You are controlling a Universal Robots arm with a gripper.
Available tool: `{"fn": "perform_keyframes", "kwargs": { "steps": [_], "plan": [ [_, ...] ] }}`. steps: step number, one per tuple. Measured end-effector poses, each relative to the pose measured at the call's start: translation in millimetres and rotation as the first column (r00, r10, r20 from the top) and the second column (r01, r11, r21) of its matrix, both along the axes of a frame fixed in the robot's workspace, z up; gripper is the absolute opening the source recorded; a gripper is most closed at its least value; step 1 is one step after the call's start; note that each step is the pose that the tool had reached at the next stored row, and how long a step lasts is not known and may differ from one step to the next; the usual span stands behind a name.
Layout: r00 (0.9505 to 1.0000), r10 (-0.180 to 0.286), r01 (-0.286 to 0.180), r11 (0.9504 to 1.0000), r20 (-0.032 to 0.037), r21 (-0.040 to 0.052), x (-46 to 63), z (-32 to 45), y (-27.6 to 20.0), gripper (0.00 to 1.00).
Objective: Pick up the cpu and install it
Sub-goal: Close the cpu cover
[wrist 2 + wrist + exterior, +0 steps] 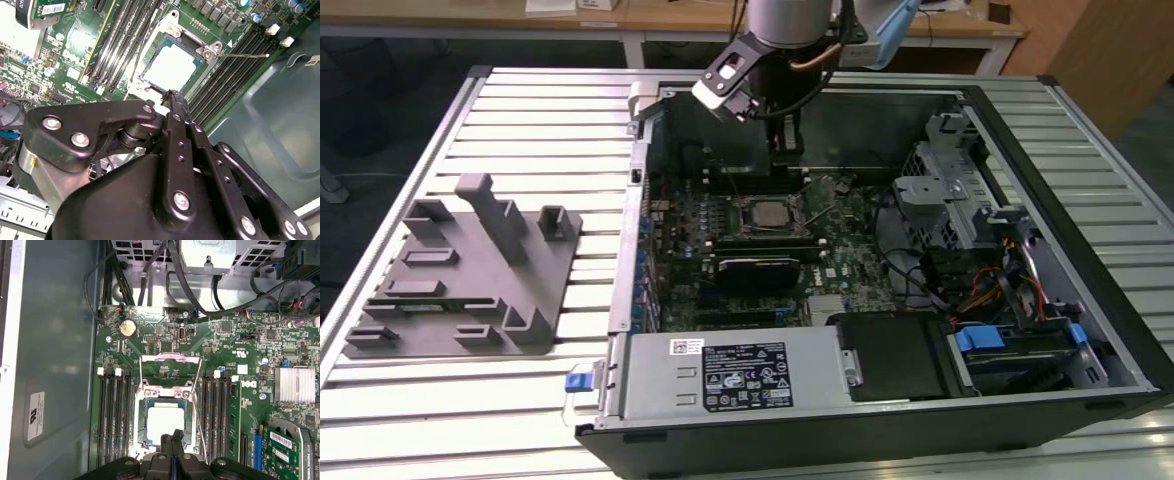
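Two gripper (173,434) fingers (168,441) are squeezed together with nothing in them, hovering right by the cpu (165,422), which sits flat in the motherboard socket (142,426), around the middle of the exterior view, inside the open case (1121,330).

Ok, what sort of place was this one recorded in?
Probably a robotics lab or workshop bench set up for computer assembly: an open black desktop computer case lies on a ribbed silver metal table, a grey plastic fixture block sits beside it, and light wooden desks stand behind.
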State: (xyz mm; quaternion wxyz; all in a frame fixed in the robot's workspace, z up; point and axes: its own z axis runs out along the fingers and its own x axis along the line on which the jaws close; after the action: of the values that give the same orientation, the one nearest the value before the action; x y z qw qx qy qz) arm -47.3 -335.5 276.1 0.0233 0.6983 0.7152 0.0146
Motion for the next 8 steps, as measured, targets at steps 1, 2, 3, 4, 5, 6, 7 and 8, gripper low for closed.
{"fn": "perform_keyframes", "kwargs": {
  "steps": [1,2,3,4,5,6,7,8],
  "plan": [
    [1.0000,0.000,0.000,1.0000,-0.0002,-0.0002,0.0,0.2,0.0,0.11],
    [1.0000,0.000,0.000,1.0000,-0.0001,-0.0002,0.0,0.2,0.0,0.11],
    [1.0000,0.000,0.000,1.0000,-0.0001,-0.0002,0.2,0.2,0.0,0.11],
    [1.0000,0.000,0.000,1.0000,-0.0002,-0.0003,0.8,0.3,0.0,0.11],
    [1.0000,0.000,0.000,1.0000,-0.0003,-0.0004,1.4,0.3,0.0,0.11],
    [1.0000,0.000,0.000,1.0000,-0.0002,-0.0003,2.0,0.3,0.0,0.11],
    [1.0000,0.000,0.000,1.0000,-0.0002,-0.0003,2.8,0.3,0.0,0.11],
    [1.0000,0.000,0.000,1.0000,-0.0002,-0.0004,3.6,0.3,0.0,0.11]
  ]
}}
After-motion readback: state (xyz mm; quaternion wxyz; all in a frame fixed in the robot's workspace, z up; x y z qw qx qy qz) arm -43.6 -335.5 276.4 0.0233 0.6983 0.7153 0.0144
